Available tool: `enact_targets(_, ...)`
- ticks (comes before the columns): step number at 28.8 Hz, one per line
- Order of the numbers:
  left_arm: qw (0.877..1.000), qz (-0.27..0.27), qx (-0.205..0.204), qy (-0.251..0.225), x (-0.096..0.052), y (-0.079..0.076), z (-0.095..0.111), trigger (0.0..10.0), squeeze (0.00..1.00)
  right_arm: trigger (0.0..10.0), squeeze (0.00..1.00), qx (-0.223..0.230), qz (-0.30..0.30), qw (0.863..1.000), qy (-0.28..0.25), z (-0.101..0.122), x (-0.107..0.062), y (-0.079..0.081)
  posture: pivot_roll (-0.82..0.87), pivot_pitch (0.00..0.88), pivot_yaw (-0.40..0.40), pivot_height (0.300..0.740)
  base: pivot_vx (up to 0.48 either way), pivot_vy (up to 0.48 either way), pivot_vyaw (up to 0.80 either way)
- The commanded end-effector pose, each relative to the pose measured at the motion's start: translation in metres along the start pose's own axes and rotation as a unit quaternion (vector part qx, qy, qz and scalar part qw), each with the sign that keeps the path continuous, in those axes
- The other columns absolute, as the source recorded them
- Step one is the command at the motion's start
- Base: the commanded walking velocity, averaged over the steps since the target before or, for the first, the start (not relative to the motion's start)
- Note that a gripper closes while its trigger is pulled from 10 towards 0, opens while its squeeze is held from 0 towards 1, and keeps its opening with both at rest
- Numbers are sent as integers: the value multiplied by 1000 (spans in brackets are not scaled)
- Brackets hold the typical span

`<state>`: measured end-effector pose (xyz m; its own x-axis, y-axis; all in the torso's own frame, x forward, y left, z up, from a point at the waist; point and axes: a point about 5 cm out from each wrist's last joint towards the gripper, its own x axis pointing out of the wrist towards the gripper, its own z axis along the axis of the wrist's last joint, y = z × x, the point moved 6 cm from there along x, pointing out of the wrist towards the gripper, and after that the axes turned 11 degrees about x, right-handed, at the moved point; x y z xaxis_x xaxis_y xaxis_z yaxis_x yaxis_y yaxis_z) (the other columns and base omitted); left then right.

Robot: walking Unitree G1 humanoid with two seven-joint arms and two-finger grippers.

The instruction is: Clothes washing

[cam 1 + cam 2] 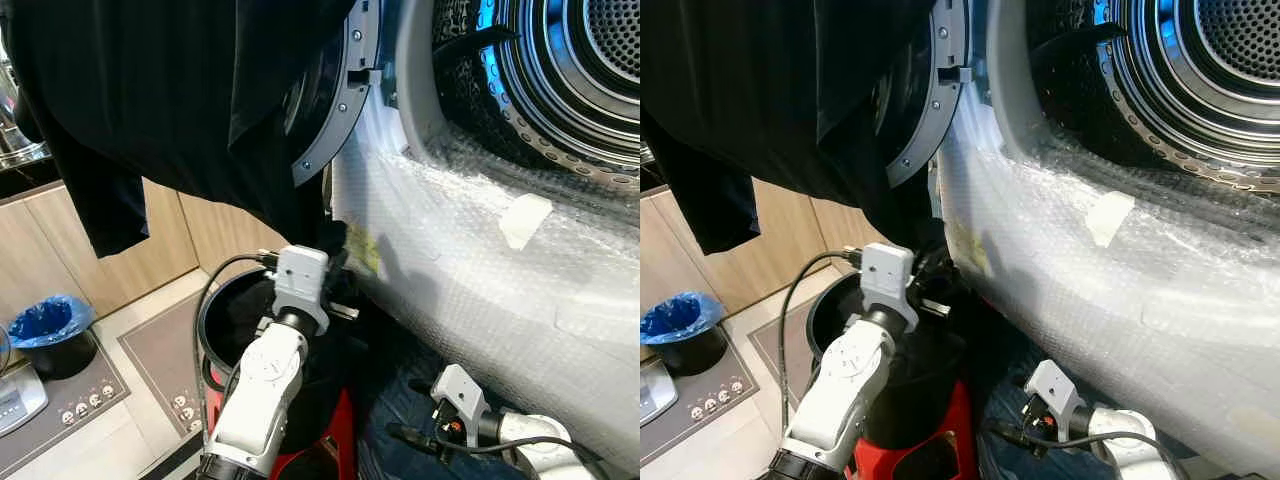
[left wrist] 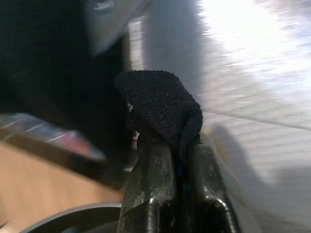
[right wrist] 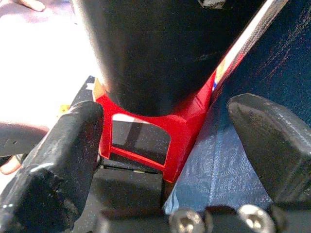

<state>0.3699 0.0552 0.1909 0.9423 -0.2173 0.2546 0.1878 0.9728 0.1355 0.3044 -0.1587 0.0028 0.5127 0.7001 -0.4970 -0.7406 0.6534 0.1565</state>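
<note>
Laundry handling in progress, garment lifted but not in the drum. Far left, lower frame: small bin with blue liner point(image 1: 45, 322) on the floor by wooden cabinets point(image 1: 60, 235), not involved. Upper left to centre: black garment point(image 1: 150, 110) hangs in a broad drape across the open washer door point(image 1: 335, 110), its lower folds trailing toward the black basket point(image 1: 215, 310) on the red stand point(image 3: 170, 141). Judgement: it hangs on its own, not from the left gripper.

Centre, lower half: left gripper point(image 2: 167, 145) is raised from the basket beside the bubble-wrapped washer front point(image 1: 480, 280). Jaws pinched together on a fold of the black knit fabric, which bunches over the fingertips in the left wrist view. Grip is on a small corner only; slipping looks possible.

Lower right: right gripper point(image 3: 165, 145) sits low near blue denim cloth point(image 1: 400, 420), facing the red stand. Jaws spread wide, nothing between them.

Upper right: steel drum point(image 1: 570, 70) is open, with a dark item at its left lip. Next move presumably lowers the held cloth into the black basket.
</note>
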Motion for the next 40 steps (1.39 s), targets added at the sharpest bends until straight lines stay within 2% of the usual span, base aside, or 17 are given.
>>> enact_targets(1,999,31,4,13,-2,15,-6,10000,0,10000,0,-8,0,1000,-4,6,-1,-2,-21,0,-24,740,0,0,0)
enact_targets(3,998,49,3,30,-5,28,-15,10000,0,10000,0,-8,-1,1000,-4,6,-1,-2,-21,0,-23,740,0,0,0)
enact_targets(5,998,54,3,34,-6,32,-17,10000,0,10000,0,-7,-1,1000,-4,6,-1,-2,-21,0,-23,740,0,0,0)
enact_targets(7,994,85,-18,68,-9,51,-33,10000,0,10000,0,-6,-2,1000,-4,6,-2,-3,-18,0,-25,740,0,0,0)
enact_targets(8,994,85,-18,68,-9,51,-33,10000,0,10000,0,-6,-2,1000,-4,6,-2,-3,-18,0,-25,740,0,0,0)
enact_targets(9,990,108,-18,92,-12,64,-44,10000,0,10000,0,-6,-2,1000,-3,6,-2,-3,-19,0,-24,740,0,0,0)
enact_targets(12,983,140,-40,114,-16,79,-55,10000,0,10000,0,-7,-2,1000,-3,6,-2,-3,-18,0,-25,740,0,0,0)
enact_targets(13,975,171,-44,132,-20,91,-63,10000,0,10000,0,-7,-2,1000,-3,6,-2,-3,-18,0,-25,740,0,0,0)
enact_targets(17,965,203,-55,160,-26,106,-77,10000,0,10000,0,-7,-2,1000,-3,7,-1,-4,-20,0,-27,740,0,0,0)
enact_targets(21,964,198,-68,166,-25,106,-80,10000,0,10000,0,-7,-2,1000,-3,6,-2,-4,-23,0,-26,740,0,0,0)
enact_targets(22,965,193,-72,164,-23,106,-79,10000,392,10000,0,-7,-3,1000,-3,6,-3,-4,-25,0,-26,740,0,0,0)
enact_targets(24,965,190,-79,161,-21,105,-79,10000,392,10000,0,-7,-3,1000,-3,6,-3,-4,-25,0,-26,740,0,0,0)
enact_targets(25,965,189,-76,163,-21,105,-79,10000,953,10000,0,-7,-3,1000,-3,6,-3,-4,-28,0,-25,740,0,0,0)
enact_targets(26,965,186,-79,165,-20,104,-79,10000,906,10000,0,-6,-3,1000,-4,6,-3,-4,-28,0,-25,740,0,0,0)
enact_targets(28,969,165,-87,164,-17,99,-78,10000,937,10000,0,-6,-4,1000,-4,6,-3,-4,-30,0,-23,740,0,0,0)
enact_targets(29,969,161,-91,163,-16,97,-78,10000,1000,10000,0,-6,-4,1000,-4,5,-3,-4,-31,0,-21,740,0,0,0)
enact_targets(40,975,113,-90,171,-15,85,-80,10000,1000,10000,0,-4,-4,1000,-5,3,-2,-2,-30,0,-16,740,0,0,0)
